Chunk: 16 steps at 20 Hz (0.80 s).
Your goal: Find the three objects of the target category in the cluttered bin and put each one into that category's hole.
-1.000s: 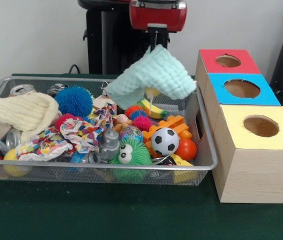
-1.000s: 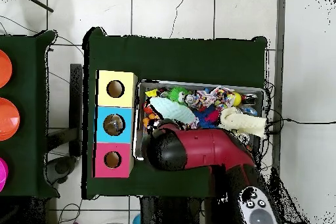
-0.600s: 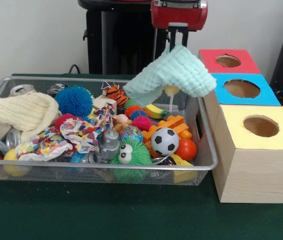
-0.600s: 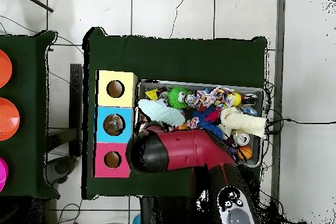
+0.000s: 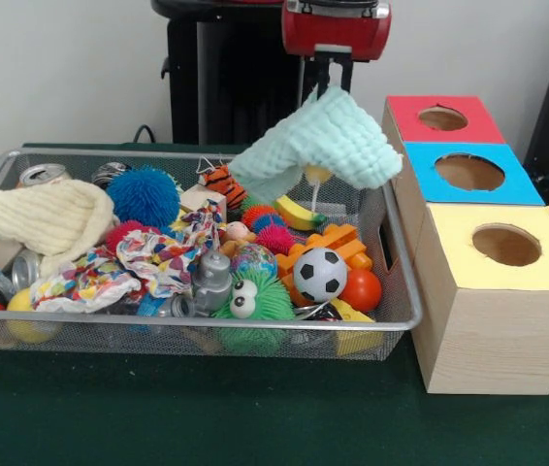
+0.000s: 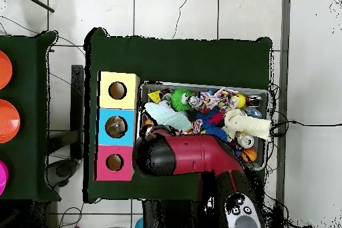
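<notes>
Hanging from the gripper (image 5: 325, 80), a mint cloth (image 5: 315, 144) sits in the air over the bin's (image 5: 403, 291) right end, just short of the boxes. Gripper is pinched on the cloth's top edge; fingers are thin black prongs under the red head.

Cloth: pale mint, waffle knit, draped in a rough tent with a long flap trailing left. A yellowish bit shows under its lower edge, can't tell what.

Below it in the bin: banana (image 5: 297, 214), orange bricks (image 5: 328, 245), pink spiky ball (image 5: 275, 238), soccer ball (image 5: 320, 274), red ball (image 5: 361, 289). Further left: green fuzzy toy with eyes (image 5: 251, 303), patterned rag (image 5: 158, 257), blue spiky ball (image 5: 144, 197), cream knit cloth (image 5: 37, 218), cans (image 5: 42, 174) at the far left.

Boxes right of the bin in a row: red (image 5: 439, 118), blue (image 5: 467, 172), yellow (image 5: 505, 245), each with a round hole on top.

Overhead: arm (image 6: 187, 158) covers the gripper, so the grip isn't visible there; cloth (image 6: 167, 115) shows as a pale strip by the bin's box-side end, level with the blue box (image 6: 116, 126).
</notes>
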Each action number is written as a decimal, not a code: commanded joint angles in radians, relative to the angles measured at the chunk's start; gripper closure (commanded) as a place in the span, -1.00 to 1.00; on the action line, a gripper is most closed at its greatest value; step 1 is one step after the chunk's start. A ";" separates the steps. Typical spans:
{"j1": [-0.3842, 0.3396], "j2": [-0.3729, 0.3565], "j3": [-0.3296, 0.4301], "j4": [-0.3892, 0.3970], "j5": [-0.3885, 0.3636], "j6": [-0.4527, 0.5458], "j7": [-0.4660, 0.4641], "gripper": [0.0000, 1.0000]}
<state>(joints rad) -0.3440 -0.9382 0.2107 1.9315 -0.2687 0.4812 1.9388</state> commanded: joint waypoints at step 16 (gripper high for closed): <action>-0.058 0.045 -0.011 0.029 -0.006 -0.009 0.059 -1.00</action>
<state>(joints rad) -0.3791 -0.9371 0.1919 1.9330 -0.2711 0.4812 1.9388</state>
